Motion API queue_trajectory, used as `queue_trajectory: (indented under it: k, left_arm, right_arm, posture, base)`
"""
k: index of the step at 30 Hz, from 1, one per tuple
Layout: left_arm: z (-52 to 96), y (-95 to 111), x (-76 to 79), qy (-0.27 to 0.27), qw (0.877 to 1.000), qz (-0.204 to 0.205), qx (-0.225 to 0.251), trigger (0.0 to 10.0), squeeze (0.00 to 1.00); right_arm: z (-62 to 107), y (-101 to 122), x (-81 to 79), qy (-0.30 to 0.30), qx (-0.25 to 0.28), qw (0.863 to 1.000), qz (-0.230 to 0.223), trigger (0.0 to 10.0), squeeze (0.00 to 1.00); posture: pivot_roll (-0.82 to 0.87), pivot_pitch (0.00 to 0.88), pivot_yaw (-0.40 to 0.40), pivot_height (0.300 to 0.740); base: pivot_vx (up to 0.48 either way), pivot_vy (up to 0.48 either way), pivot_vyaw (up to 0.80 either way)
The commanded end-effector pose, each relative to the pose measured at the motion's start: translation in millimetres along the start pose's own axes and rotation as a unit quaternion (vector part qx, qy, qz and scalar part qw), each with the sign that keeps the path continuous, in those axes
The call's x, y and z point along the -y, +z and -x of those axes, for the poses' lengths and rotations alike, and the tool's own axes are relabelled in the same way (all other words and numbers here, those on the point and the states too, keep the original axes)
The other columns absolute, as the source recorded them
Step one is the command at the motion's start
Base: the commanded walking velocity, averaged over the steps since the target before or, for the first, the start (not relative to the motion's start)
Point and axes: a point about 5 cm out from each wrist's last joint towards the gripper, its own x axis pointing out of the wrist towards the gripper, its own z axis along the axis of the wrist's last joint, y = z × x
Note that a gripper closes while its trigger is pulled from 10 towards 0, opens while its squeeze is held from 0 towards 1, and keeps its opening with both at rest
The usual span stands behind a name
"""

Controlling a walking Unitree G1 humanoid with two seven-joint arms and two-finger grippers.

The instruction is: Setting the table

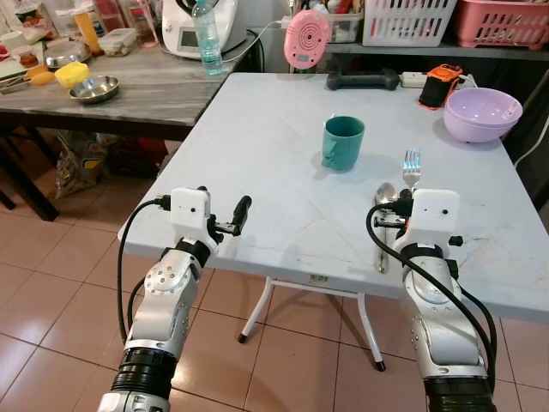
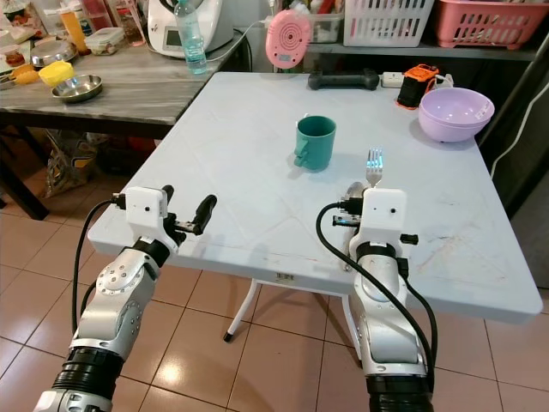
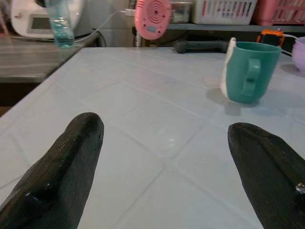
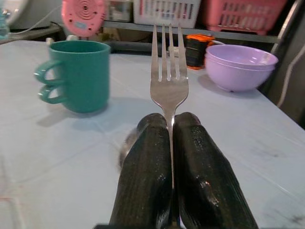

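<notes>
My right gripper [image 4: 171, 125] is shut on a silver fork [image 4: 168, 78], whose tines point away from me over the white table [image 1: 257, 146]. A silver spoon [image 1: 383, 206] lies on the table just left of that gripper. The teal mug [image 1: 343, 142] stands mid-table, ahead of both arms. The lilac bowl [image 1: 479, 113] sits at the far right corner. My left gripper [image 1: 230, 219] hovers open at the table's near left edge, with nothing between its fingers [image 3: 66, 167].
A pink round gadget [image 1: 306, 38], a black dumbbell [image 1: 362, 81] and an orange device [image 1: 440, 84] line the far edge. A wooden side table [image 1: 129, 90] at the left holds a steel dish [image 1: 94, 89], a water bottle [image 1: 207, 36] and kitchenware. Tiled floor lies below.
</notes>
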Motion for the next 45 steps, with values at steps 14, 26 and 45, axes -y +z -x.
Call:
queue_trajectory:
  k: [14,26,45]
  left_arm:
    - [0.1,-1.1,-3.5,0.007,1.000,-0.003,0.001,10.0,0.00]
    - [0.6,-2.1,-4.1,0.007,1.000,-0.007,0.002,10.0,0.00]
    - [-0.1,-2.6,-0.6,0.004,1.000,-0.010,0.005,10.0,0.00]
  right_arm:
    - [1.5,4.7,3.1,-0.007,0.007,1.000,-0.005,10.0,0.00]
    - [3.8,5.0,0.2,-0.010,0.013,1.000,-0.006,10.0,0.00]
    - [-0.2,9.5,-1.7,-0.003,0.023,1.000,-0.007,10.0,0.00]
  posture:
    - [-0.11,0.004,0.072,0.740]
    - [-0.10,0.005,0.077,0.740]
    - [-0.09,0.000,0.074,0.740]
  base:
    - [0.000,0.312,-0.67]
    - [0.000,0.348,-0.40]
    - [0.000,0.455,0.00]
